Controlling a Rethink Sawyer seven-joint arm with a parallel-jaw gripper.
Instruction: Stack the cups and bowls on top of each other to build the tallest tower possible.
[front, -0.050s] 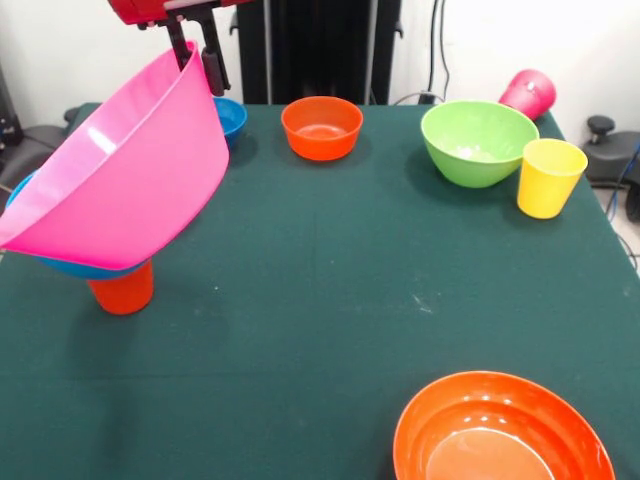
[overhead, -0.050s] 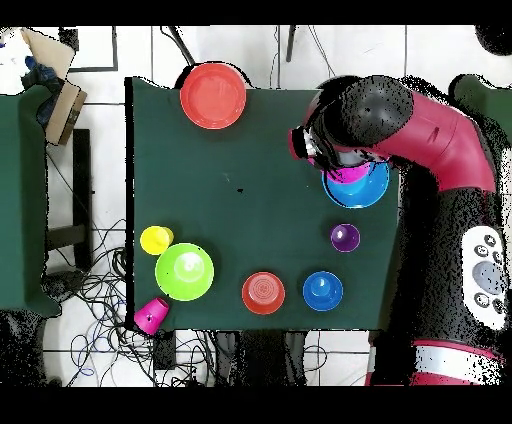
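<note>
The red and black robot arm (overhead, -0.050s: 420, 125) covers part of a medium glossy blue plastic bowl (overhead, -0.050s: 368, 190) beside a small purple plastic cup (overhead, -0.050s: 345, 237).

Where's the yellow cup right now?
In the front view the yellow cup stands upright near the table's right edge, just right of the lime green bowl, with the tipped magenta cup behind it.

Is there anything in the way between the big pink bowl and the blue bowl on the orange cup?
Nothing visible is. The tool grips the pink bowl by its rim, tilted, and its lower edge already sits right over the blue bowl on the orange cup. The other bowls and cups stand well away, except the purple cup close by.
</note>
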